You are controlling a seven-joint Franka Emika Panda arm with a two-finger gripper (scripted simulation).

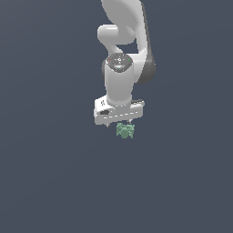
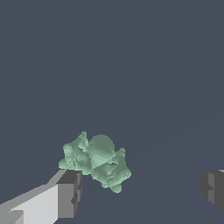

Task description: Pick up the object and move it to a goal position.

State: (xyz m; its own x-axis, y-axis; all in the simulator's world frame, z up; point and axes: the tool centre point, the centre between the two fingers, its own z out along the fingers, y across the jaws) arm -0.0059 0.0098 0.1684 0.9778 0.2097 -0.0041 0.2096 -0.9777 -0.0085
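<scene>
The gripper (image 1: 119,123) is spread wide, nothing held. The pale green lumpy object (image 2: 96,160) is seen between the fingers, close against one dark finger pad (image 2: 70,192) and well apart from the other; contact cannot be confirmed. No grasp is made yet. Closing, lifting and carrying to the goal remain; no goal marker is visible.

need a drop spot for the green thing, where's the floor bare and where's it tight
Bare dark floor runs on every side of the arm in the exterior view, widest toward that view's lower edge and both sides. The only crowded patch is under the end effector, where the pale green object sits near one finger, with the jaws spread wide.
</scene>
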